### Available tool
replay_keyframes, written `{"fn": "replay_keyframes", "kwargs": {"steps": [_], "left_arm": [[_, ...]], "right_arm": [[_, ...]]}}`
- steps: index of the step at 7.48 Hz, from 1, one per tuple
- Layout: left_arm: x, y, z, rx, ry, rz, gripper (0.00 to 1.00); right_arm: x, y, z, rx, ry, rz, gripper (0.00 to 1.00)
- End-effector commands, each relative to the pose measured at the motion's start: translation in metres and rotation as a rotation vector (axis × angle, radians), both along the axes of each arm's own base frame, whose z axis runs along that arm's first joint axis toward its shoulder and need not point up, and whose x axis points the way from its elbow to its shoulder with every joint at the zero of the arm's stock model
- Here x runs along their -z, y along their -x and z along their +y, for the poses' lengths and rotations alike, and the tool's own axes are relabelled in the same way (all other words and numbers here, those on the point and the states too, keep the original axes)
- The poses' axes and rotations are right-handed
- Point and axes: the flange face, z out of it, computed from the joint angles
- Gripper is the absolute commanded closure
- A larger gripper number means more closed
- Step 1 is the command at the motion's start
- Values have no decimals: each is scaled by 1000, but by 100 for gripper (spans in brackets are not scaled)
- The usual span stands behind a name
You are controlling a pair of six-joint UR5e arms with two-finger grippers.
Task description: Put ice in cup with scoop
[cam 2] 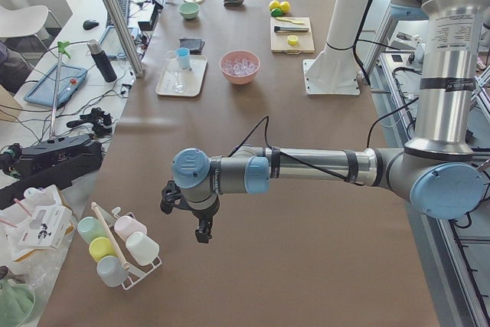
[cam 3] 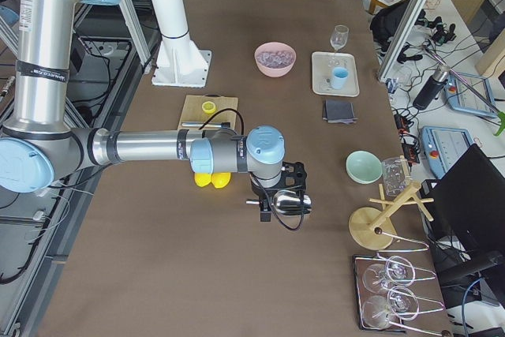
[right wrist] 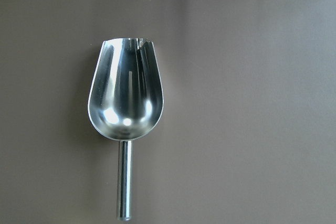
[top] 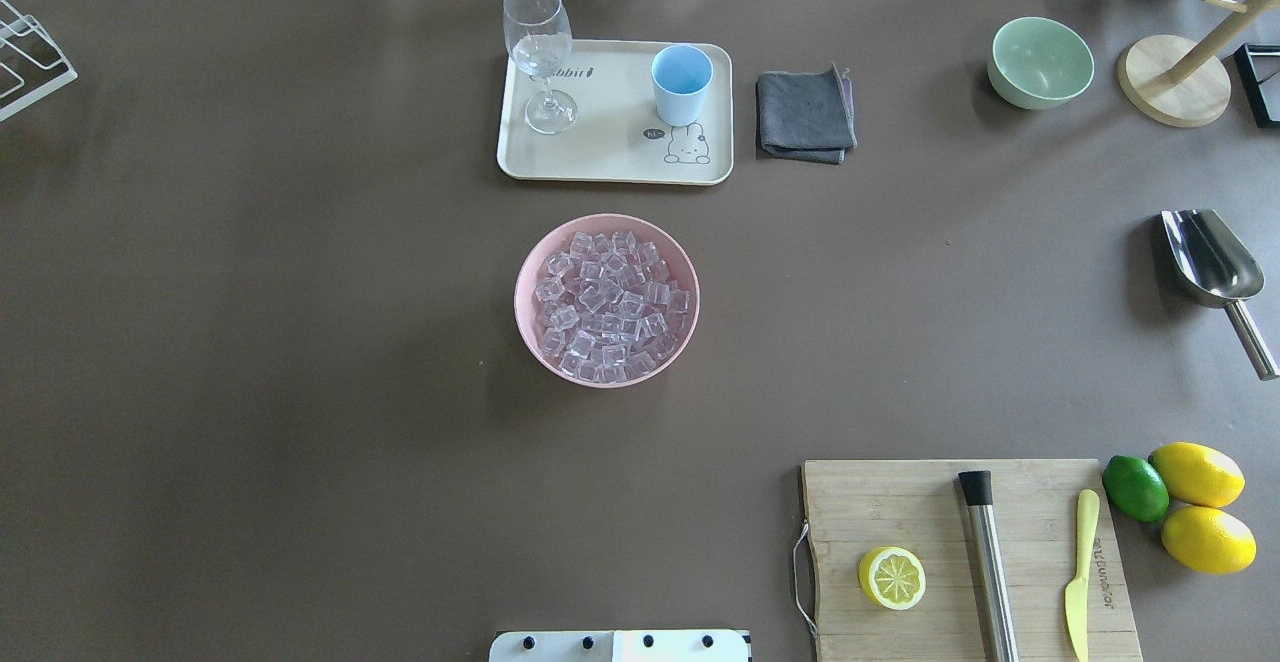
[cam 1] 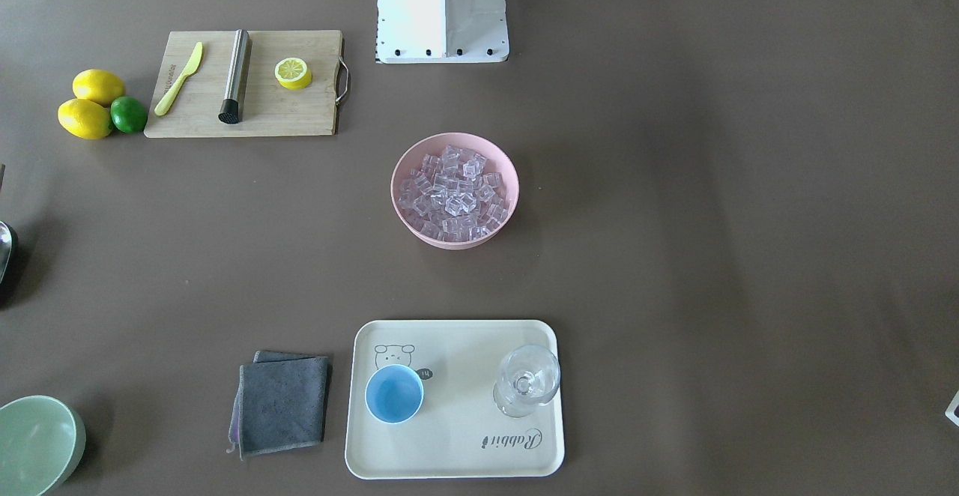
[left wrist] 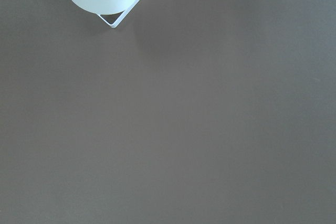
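– Scoop lies flat under the right gripper. Jaws?
– Wide open, as are the left gripper's. Pickup comes first: descend onto the thin handle. Ice fills the pink bowl; cup sits empty on its tray

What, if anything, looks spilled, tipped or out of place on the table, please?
Nothing stands out. The ice is all inside the bowl, the cup and glass stand upright on the tray, and the scoop lies empty on the table.
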Motion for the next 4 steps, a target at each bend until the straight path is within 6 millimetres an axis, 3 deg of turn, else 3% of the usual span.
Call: {"fn": "replay_keyframes", "kwargs": {"steps": [1,4], "left_arm": [[5,1,-3,1,-35,-1,1],[6,1,-4,2,-38,-1,1]], "right_arm": [[3,0,6,-1,-2,-4,0],[5,0,9,-6,-3,-3,0]]}}
